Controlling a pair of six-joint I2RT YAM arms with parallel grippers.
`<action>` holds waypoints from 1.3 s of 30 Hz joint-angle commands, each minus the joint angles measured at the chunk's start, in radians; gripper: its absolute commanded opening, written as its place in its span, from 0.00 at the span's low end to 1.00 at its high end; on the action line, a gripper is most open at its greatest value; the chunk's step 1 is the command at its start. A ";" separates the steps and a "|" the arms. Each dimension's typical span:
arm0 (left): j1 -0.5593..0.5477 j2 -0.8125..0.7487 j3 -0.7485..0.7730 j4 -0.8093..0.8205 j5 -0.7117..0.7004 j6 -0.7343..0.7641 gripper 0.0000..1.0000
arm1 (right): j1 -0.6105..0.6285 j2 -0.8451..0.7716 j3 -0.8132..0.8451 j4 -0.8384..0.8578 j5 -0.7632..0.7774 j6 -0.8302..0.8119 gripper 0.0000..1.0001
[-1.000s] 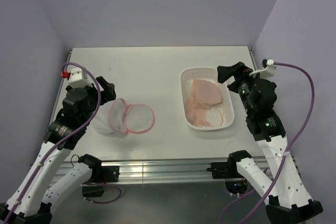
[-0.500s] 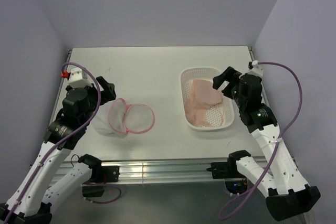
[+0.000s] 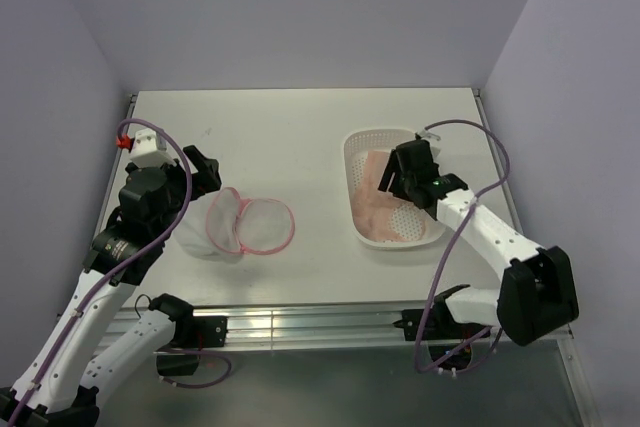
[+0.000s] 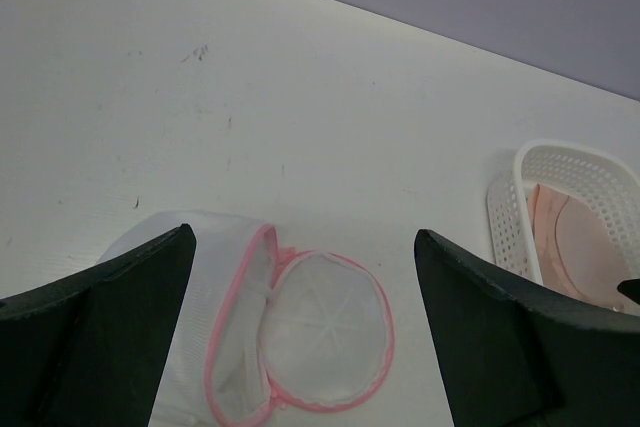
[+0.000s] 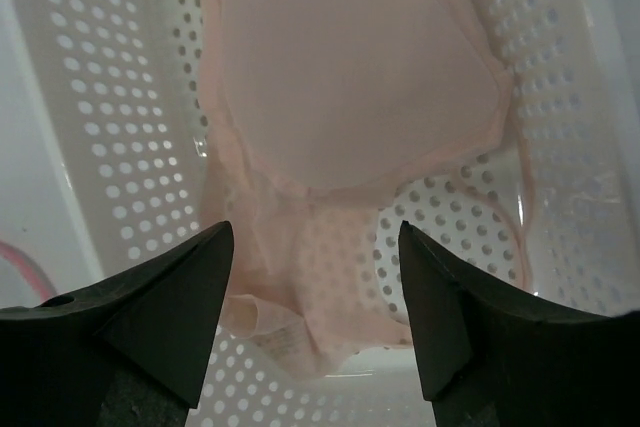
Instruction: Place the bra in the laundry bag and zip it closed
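Note:
The pale pink bra (image 3: 378, 197) lies in the white perforated basket (image 3: 352, 152) at the right; in the right wrist view the bra (image 5: 350, 97) covers part of the basket floor. My right gripper (image 3: 393, 178) is open, low over the bra, its jaws straddling the fabric (image 5: 315, 287) without touching it. The laundry bag (image 3: 248, 224), white mesh with a pink zipper rim, lies unzipped with both halves spread at the left; it also shows in the left wrist view (image 4: 300, 322). My left gripper (image 3: 208, 175) is open and empty, high above and behind the bag (image 4: 300, 277).
The basket rim (image 4: 560, 152) shows at the right of the left wrist view. Purple walls close the table at the back and both sides. A metal rail runs along the near edge (image 3: 320, 322).
My right arm has swung left and down from the table's right edge into the basket, over the bra. The left arm and the bag have not moved.

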State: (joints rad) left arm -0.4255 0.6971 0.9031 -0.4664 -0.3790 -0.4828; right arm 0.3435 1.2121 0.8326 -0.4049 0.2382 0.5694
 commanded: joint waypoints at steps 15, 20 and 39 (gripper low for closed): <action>0.007 -0.013 0.008 0.057 0.032 0.016 0.99 | 0.160 0.188 0.023 0.081 0.079 0.122 0.68; 0.005 -0.004 0.008 0.055 0.032 0.015 0.99 | 0.163 0.257 0.026 0.100 0.075 0.173 0.64; 0.005 0.016 0.007 0.057 0.037 0.015 0.99 | 0.161 0.366 0.046 0.132 0.214 0.233 0.35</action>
State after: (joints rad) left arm -0.4248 0.7174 0.9031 -0.4526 -0.3550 -0.4828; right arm 0.5018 1.5757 0.8391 -0.2916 0.3588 0.7925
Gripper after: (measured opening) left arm 0.992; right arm 0.365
